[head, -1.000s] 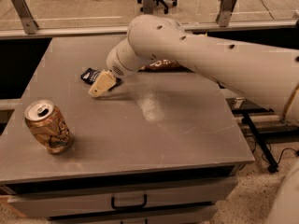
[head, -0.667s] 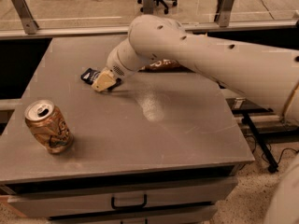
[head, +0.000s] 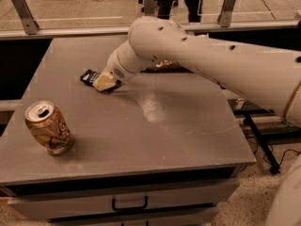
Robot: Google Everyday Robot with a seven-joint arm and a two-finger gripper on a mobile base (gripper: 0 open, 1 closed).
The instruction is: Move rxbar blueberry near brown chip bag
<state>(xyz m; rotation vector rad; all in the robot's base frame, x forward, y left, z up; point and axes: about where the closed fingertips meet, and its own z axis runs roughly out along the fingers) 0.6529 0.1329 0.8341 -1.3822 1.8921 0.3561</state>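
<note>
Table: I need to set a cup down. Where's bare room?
Bare: table right of the can to the front edge; also the far corner behind the can. Crowded: gripper at the blue bar, chip bag under the arm.

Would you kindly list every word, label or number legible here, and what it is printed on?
None can be read.
On the can: print blurred.
On the rxbar: lettering too small, and the gripper covers part of it.
On the chip bag: mostly hidden behind the arm.
</note>
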